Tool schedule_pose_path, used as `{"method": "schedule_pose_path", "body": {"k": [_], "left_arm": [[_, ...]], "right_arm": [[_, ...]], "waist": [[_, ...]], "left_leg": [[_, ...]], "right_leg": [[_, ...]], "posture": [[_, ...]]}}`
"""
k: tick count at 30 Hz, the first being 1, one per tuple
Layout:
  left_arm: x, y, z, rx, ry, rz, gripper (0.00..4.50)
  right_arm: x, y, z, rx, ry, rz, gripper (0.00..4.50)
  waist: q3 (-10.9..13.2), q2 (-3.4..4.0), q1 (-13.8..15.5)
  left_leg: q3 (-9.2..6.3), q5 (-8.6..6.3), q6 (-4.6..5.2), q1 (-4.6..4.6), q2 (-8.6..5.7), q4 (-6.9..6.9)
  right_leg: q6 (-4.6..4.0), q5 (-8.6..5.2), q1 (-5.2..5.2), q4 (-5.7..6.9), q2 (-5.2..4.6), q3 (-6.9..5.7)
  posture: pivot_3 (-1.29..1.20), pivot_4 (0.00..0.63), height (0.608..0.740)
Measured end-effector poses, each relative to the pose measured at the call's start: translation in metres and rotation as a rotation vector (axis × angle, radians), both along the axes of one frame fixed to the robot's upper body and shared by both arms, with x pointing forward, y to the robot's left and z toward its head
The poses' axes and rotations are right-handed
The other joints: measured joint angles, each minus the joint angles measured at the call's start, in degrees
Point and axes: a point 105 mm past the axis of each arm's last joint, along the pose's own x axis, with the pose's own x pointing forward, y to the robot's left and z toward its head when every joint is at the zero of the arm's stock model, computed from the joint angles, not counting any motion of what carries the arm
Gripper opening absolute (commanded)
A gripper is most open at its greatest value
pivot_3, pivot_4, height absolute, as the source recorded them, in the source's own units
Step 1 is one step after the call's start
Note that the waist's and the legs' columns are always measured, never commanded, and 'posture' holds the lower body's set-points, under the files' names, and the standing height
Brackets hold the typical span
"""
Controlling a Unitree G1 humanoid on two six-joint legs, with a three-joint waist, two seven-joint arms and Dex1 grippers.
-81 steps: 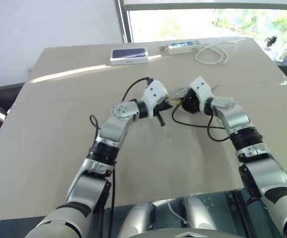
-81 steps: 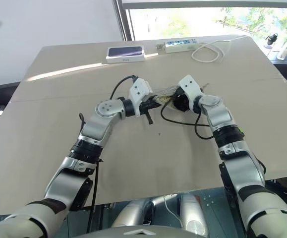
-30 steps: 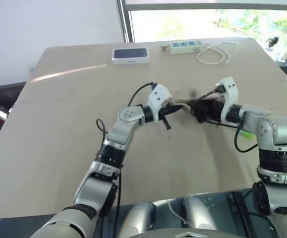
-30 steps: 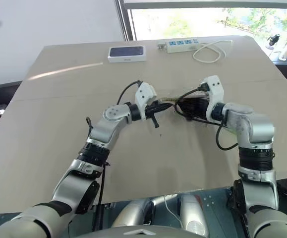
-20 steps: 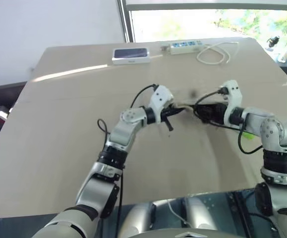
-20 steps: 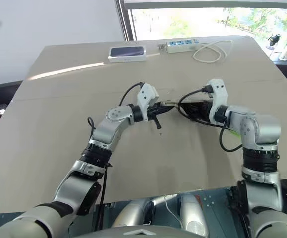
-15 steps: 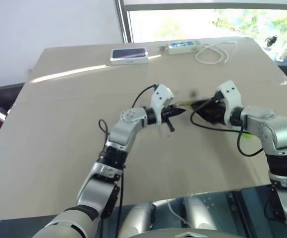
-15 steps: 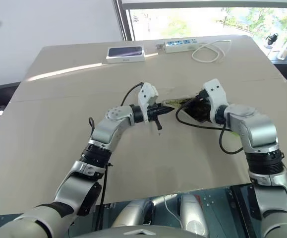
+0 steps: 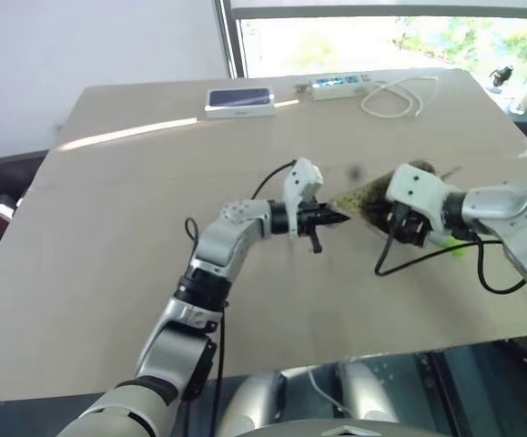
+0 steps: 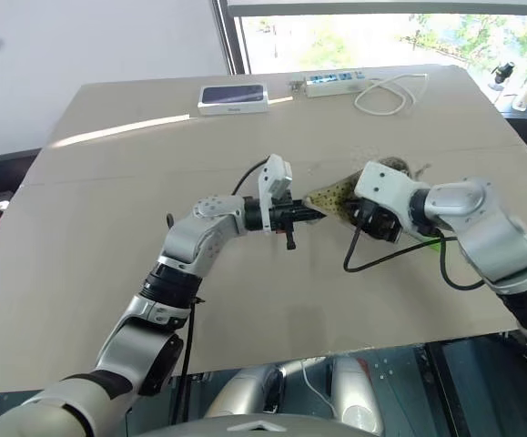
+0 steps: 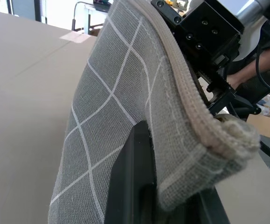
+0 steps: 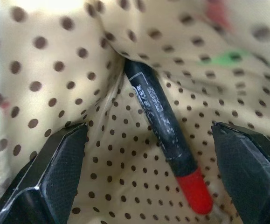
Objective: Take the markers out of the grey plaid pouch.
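Near the middle of the head camera's frame, the left claw (image 9: 336,218) is pinched tight on one corner of the grey plaid pouch (image 9: 365,194), holding it up off the table (image 9: 108,255). In the left wrist view the pouch's (image 11: 121,116) grid-lined fabric and zip edge fold over one black finger (image 11: 135,172).

Just right of centre, the right claw (image 10: 372,221) meets the pouch's other end, fingers spread wide with nothing gripped. Its wrist camera looks straight into the pouch: cream lining with dark dots, the two fingers (image 12: 46,172) far apart at the lower corners, and between them a marker (image 12: 165,140) with a black barrel and red end lying loose in the fold. A red blur and a green blur show at the upper right of that view; I cannot tell what they are.

A lime-green marker (image 9: 451,244) shows beside the right arm, right of the pouch.

At the top of the frame sit a white-edged box (image 9: 239,101) and a power strip (image 9: 340,86).
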Motion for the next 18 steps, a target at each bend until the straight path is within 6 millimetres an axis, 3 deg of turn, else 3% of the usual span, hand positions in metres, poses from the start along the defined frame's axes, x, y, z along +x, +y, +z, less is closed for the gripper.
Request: {"method": "schedule_pose_path", "body": {"k": [8, 18], "left_arm": [[-0.003, -0.004, -0.006, 0.01, 0.06, -0.049, 0.0], [-0.022, -0.019, -0.01, 0.04, 0.197, -0.168, 0.0]], "right_arm": [[-0.004, -0.001, -0.004, -0.095, 0.046, 0.084, 4.36], [-0.02, -0.017, -0.004, -0.193, 0.198, 0.217, 4.36]], "waist": [[0.0, 0.0, 1.01], [0.01, 0.0, 1.09]], "left_leg": [[0.0, 0.0, 0.0, -0.01, 0.0, 0.0], [-0.01, 0.0, 0.0, -0.04, 0.01, 0.0]], "right_leg": [[0.0, 0.0, 0.0, -0.03, 0.0, -0.04], [0.0, 0.0, 0.0, -0.05, 0.0, -0.08]], "posture": [[0.0, 0.15, 0.74], [0.0, 0.15, 0.74]]}}
